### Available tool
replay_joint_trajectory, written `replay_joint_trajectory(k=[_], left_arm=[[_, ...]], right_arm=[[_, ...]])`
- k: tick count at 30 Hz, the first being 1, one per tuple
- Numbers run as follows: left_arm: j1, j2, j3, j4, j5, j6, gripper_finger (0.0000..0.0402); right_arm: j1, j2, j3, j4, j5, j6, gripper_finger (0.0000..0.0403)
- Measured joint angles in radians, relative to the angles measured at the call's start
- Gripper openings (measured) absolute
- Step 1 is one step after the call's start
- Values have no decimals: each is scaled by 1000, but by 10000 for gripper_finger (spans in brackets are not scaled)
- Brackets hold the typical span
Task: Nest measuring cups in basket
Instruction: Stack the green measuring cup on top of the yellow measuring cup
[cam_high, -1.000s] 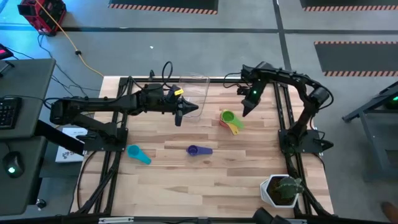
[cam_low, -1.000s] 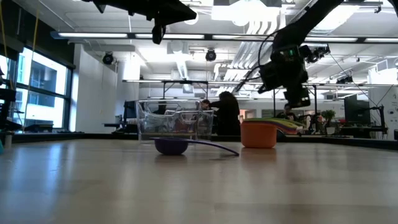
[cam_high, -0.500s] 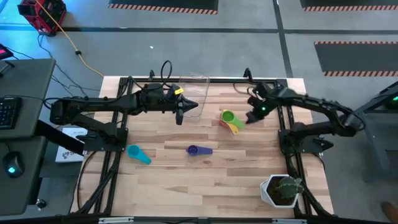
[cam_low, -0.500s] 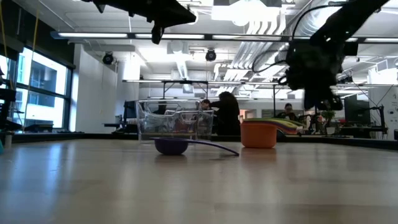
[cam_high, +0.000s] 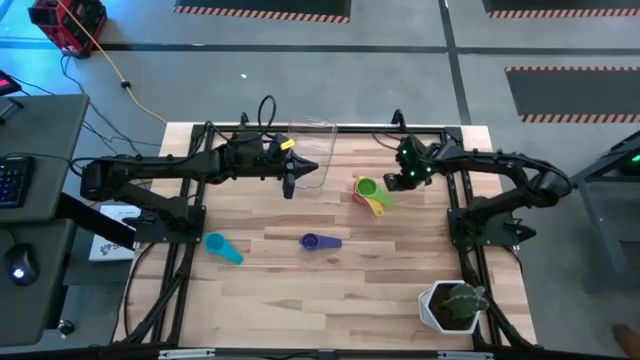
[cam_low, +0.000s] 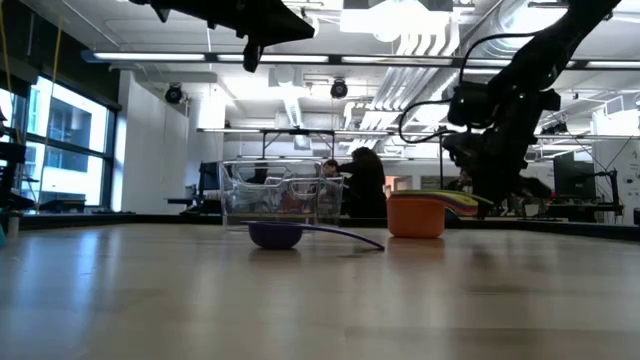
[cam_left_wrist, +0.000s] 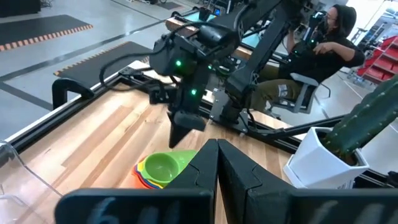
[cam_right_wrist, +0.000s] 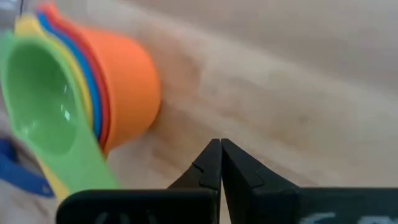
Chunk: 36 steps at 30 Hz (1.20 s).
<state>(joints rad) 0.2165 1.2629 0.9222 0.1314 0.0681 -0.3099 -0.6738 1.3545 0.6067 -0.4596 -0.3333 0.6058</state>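
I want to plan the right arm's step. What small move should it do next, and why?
Probably open the right gripper and move it toward the stack of cups. The gripper is shut on nothing, low beside the stack, which stands on the table outside the clear basket, so it must open before it can grasp.

Bare wood around the purple cup, right claw beside stacked cups (crowding that side)

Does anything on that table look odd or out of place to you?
Slightly. The clear basket holds no cups that I can see; a nested stack topped by a green cup sits on the wood beside the right end effector, while a teal cup and a purple cup lie scattered apart.
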Motion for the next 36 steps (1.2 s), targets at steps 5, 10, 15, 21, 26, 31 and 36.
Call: replay_joint_trajectory(k=[5,10,15,21,26,31,36], left_arm=[[0,0,0,-1,0,14,0],[0,0,0,-20,0,39,0],[0,0,0,-82,0,52,0],[0,0,0,-176,-1,76,0],[0,0,0,-220,-1,92,0],[0,0,0,-277,-18,113,0],[0,0,0,-345,-58,114,0]], right_arm=[[88,11,0,10,-13,66,0],[150,12,0,9,-4,116,0],[190,12,0,10,4,163,0],[244,12,0,21,11,232,0],[287,12,0,21,37,292,0],[322,12,0,44,46,360,0],[360,12,0,76,66,432,0]])
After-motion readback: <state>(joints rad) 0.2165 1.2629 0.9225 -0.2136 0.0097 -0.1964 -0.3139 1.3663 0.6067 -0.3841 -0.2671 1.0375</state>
